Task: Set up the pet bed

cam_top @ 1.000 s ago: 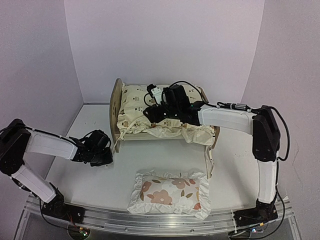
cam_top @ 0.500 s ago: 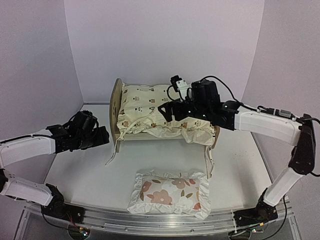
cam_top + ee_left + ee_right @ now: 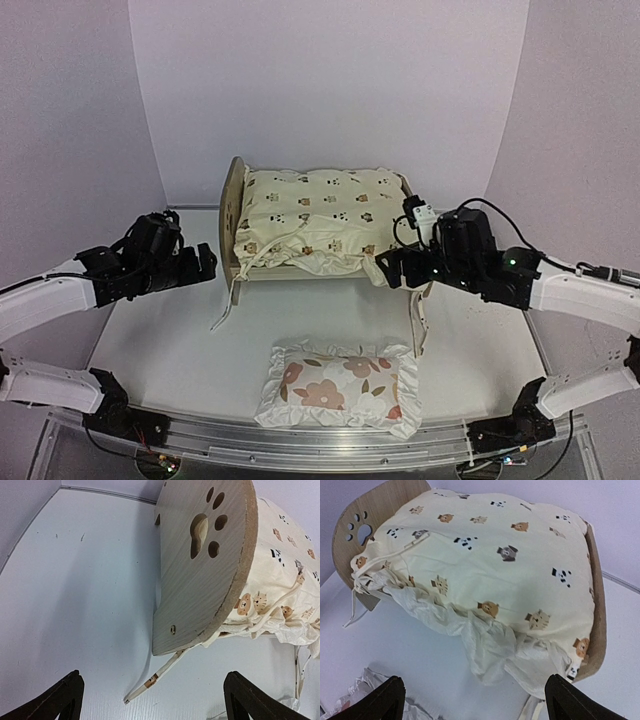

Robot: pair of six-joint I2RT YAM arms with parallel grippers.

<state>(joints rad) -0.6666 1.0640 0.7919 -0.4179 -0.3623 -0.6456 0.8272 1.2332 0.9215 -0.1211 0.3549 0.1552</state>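
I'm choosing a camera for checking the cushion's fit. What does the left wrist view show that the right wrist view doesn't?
Left wrist only: the outer face of the headboard with its screw, and bare table beside it. Right wrist only: the whole top of the cushion, the footboard, what looks like a ruffled pillow edge. Both: the pet bed and the cushion on it.

**Top view.** I see soft, even overhead light. The white table (image 3: pixel 170 340) and pale walls are bright, and faint shadows pool under both arms and along the 6 o'clock side of the pet bed (image 3: pixel 232 215). Focus is sharp throughout.

**Left wrist view.** The wood grain is crisp. The left end effector (image 3: pixel 154 700) shows dark, soft-edged fingertips at 5 and 7 o'clock.

**Right wrist view.** The cushion (image 3: pixel 495 565) is evenly lit and its folds are gently shaded. The right end effector (image 3: pixel 477 700) appears as near-black blurred tips.
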